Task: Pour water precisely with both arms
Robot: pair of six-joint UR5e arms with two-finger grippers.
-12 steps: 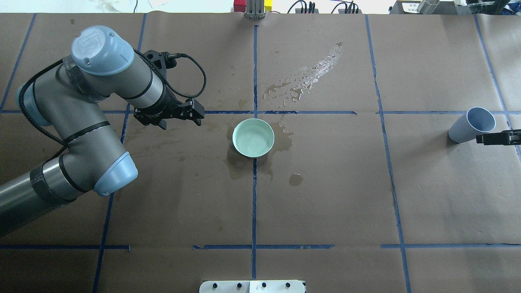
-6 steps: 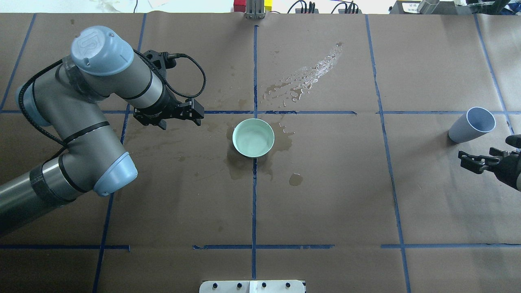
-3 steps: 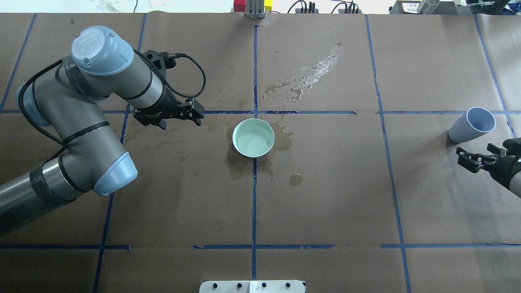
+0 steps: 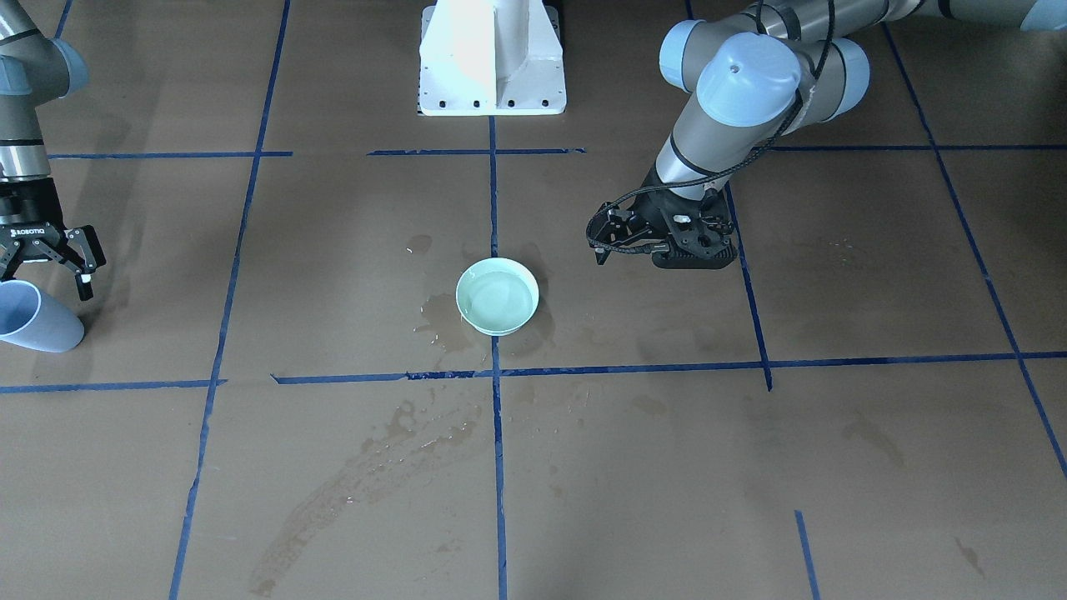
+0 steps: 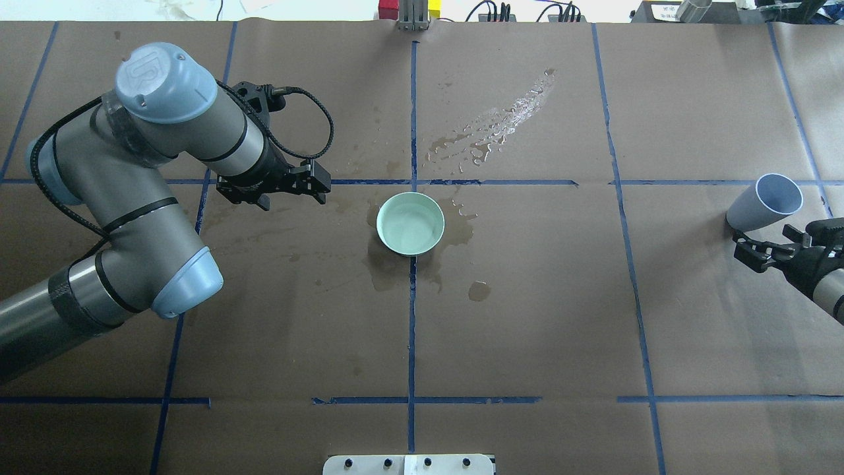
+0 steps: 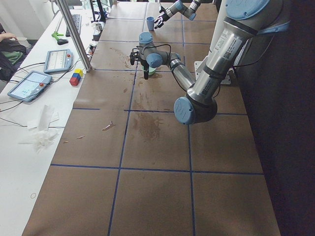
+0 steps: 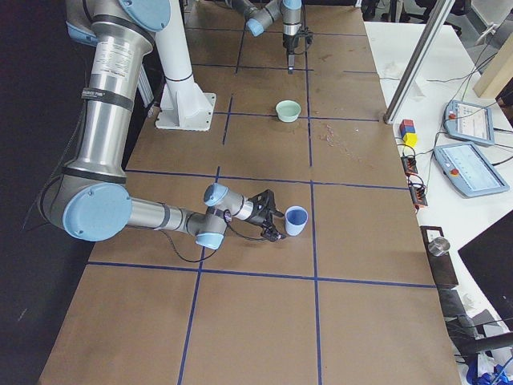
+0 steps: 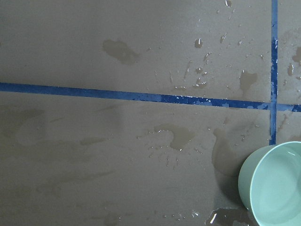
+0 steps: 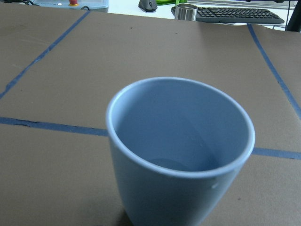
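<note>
Water shows for certain as puddles and drops around the bowl and as a glistening streak of droplets on the desk. The streak lies far of the bowl and a little right, well apart from both grippers.

The right gripper has its fingers spread wide with nothing between them. It reaches in from the right edge and points left and slightly far. Its tips are just beside the near side of the blue-grey cup; whether one touches the cup I cannot tell. Half a second ago it lay a little nearer the robot, and a second ago nearer still, so it has closed on the cup. Two seconds ago only a dark sliver of it showed at the right edge, level with the cup's base. The cup stands upright at the right end of the desk, where it stood before. The right wrist view looks straight into its mouth, but I cannot tell whether it holds water.

The left gripper is also spread wide and empty, pointing down over the desk. It is left of the mint-green bowl and apart from it, close to a blue tape line. It and the left arm have not moved over the two seconds. The bowl sits just nearer the robot than where two tape lines cross, ringed by dark wet blotches, all unchanged.
</note>
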